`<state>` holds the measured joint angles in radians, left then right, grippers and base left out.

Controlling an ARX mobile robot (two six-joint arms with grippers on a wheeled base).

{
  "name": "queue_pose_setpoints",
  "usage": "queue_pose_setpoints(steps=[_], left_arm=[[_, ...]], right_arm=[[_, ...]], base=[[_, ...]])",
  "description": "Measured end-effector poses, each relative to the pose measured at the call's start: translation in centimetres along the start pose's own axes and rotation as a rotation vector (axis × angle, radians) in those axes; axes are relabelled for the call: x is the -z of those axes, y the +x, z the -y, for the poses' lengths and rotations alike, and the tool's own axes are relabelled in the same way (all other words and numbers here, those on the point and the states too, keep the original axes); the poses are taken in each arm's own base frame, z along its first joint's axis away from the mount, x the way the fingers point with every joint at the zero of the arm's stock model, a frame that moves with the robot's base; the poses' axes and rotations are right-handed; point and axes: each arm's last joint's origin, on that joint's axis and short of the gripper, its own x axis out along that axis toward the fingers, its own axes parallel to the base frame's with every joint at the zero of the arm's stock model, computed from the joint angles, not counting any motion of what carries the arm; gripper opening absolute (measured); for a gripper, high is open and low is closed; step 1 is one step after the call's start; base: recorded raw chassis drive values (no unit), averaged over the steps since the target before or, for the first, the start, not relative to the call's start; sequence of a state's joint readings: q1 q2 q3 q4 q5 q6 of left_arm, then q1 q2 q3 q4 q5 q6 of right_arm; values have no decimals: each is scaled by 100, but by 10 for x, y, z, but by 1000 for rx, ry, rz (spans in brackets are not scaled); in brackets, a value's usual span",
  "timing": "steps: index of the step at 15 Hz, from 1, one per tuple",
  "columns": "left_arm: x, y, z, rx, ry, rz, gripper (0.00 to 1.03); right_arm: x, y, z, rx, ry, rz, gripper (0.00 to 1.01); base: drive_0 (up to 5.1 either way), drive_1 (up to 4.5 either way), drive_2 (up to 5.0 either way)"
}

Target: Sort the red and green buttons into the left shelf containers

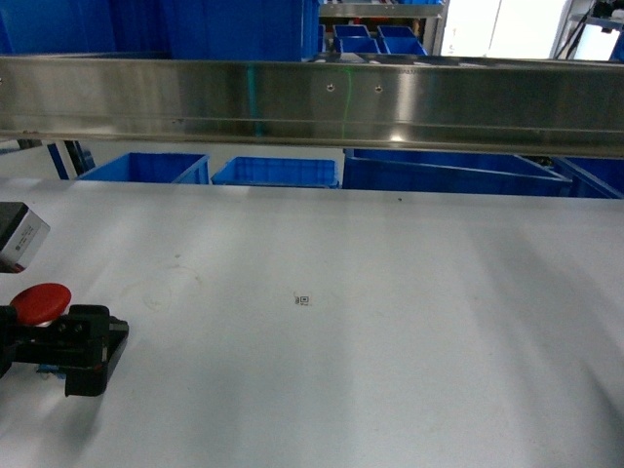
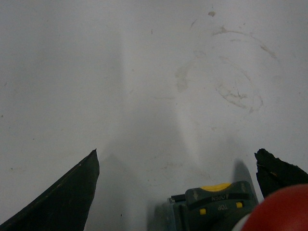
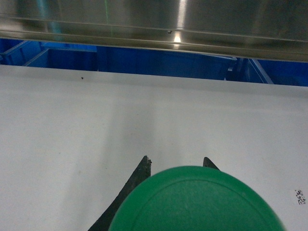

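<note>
The red button (image 1: 41, 302) lies on the white table at the near left, with my left gripper (image 1: 68, 336) around it. In the left wrist view the jaws of the left gripper (image 2: 178, 153) stand wide apart. The button's grey-green base (image 2: 216, 202) and red cap (image 2: 284, 211) lie between them, close to the right finger (image 2: 279, 173). The green button (image 3: 197, 202) fills the bottom of the right wrist view, and my right gripper (image 3: 177, 162) is shut on it. Several blue bins (image 1: 146, 168) (image 1: 276, 173) stand behind the table's far edge.
A steel rail (image 1: 312, 102) crosses the head view above the table's far edge. More blue bins (image 1: 448, 174) sit behind it on the right. A small printed marker (image 1: 302, 299) lies mid-table, and faint stains (image 2: 240, 91) mark the surface ahead of the left gripper.
</note>
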<state>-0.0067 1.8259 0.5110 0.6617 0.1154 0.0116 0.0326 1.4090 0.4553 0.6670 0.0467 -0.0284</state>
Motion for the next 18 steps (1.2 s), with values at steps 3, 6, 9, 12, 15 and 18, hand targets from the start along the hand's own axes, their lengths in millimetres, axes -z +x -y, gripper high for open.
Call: queue_pose_setpoints(steps=[3, 6, 9, 12, 15, 18], left_arm=[[2, 4, -2, -26, 22, -2, 81], [2, 5, -5, -45, 29, 11, 51], [-3, -1, -7, -31, 26, -1, 28], [-45, -40, -5, 8, 25, 157, 27], [-135, -132, -7, -15, 5, 517, 27], [-137, -146, -2, -32, 12, 571, 27]], right_arm=[[0, 0, 0, 0, 0, 1, 26], [0, 0, 0, 0, 0, 0, 26], [0, 0, 0, 0, 0, 0, 26], [0, 0, 0, 1, 0, 0, 26], [0, 0, 0, 2, 0, 0, 26], [0, 0, 0, 2, 0, 0, 26]], base=[[0, 0, 0], [0, 0, 0], [0, 0, 0], [0, 0, 0], [0, 0, 0], [0, 0, 0]])
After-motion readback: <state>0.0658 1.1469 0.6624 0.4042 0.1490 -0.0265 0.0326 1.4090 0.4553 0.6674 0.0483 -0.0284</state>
